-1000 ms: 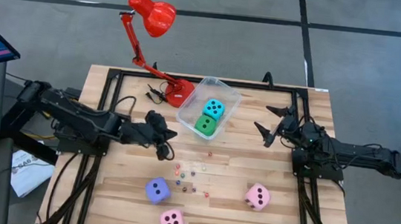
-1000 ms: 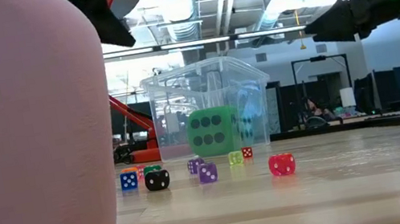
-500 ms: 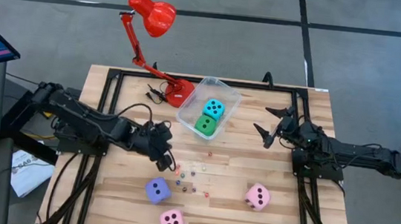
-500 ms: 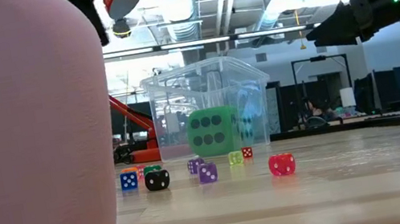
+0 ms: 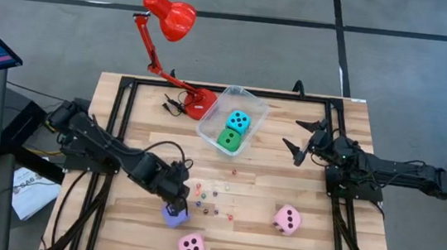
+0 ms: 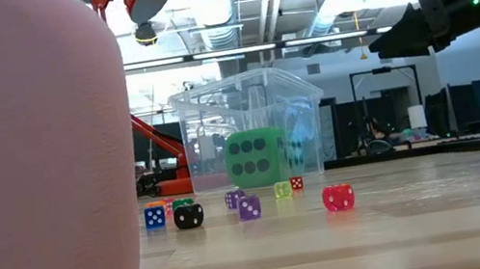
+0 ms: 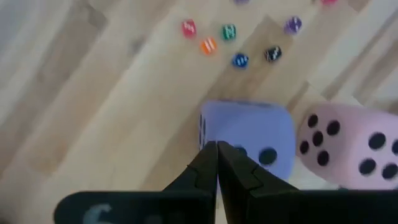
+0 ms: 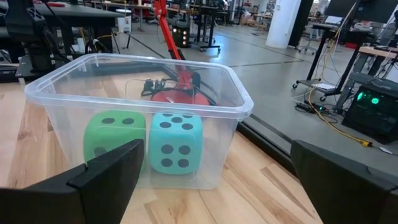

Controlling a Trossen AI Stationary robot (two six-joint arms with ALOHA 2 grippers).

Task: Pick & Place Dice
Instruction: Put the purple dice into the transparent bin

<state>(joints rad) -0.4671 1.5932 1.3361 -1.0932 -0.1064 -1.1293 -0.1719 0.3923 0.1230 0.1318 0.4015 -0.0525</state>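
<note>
**Left arm over the purple-blue die**

The wooden table [image 5: 311, 242] sat on a grey floor, with a red lamp [image 5: 170, 16] at its far edge. A clear tub [image 5: 255, 112] beside the lamp's base held the green die [image 5: 228, 140] and the cyan die [image 5: 239, 122]. I had the left gripper [image 7: 216, 154] just above the purple-blue die [image 7: 261, 134], its fingers pressed together and holding nothing. One pink die [image 5: 191, 246] lay just beside the purple-blue one toward the near edge; the other pink die [image 5: 286, 219] lay well apart on the right. The tiny dice [image 5: 214, 197] were scattered mid-table. The right gripper [image 5: 302, 143] waited to the right of the tub, fingers spread wide and empty.
</note>
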